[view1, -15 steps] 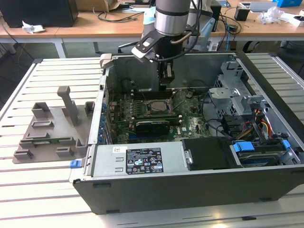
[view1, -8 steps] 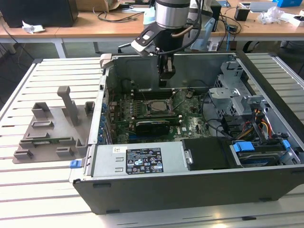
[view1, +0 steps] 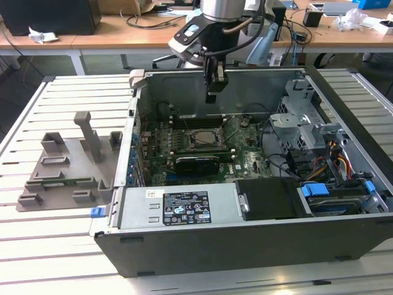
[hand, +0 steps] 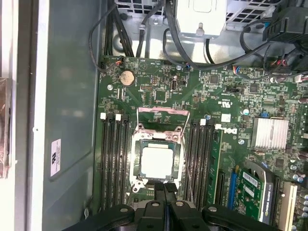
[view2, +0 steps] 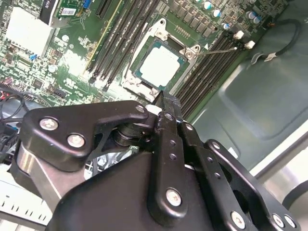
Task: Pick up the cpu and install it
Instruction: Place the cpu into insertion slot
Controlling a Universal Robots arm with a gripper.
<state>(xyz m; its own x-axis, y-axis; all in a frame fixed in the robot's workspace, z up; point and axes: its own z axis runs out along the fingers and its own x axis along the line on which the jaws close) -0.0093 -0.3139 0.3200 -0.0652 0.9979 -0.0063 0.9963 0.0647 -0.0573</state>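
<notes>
Small flat square cpu, plain pale silver-grey metal lid with a thin greenish edge, lying level in the metal-framed socket on the green motherboard, between dark rows of memory slots. Black two-fingered gripper hanging above the board inside the open grey computer case, fingers pressed together, gripping nothing.
</notes>
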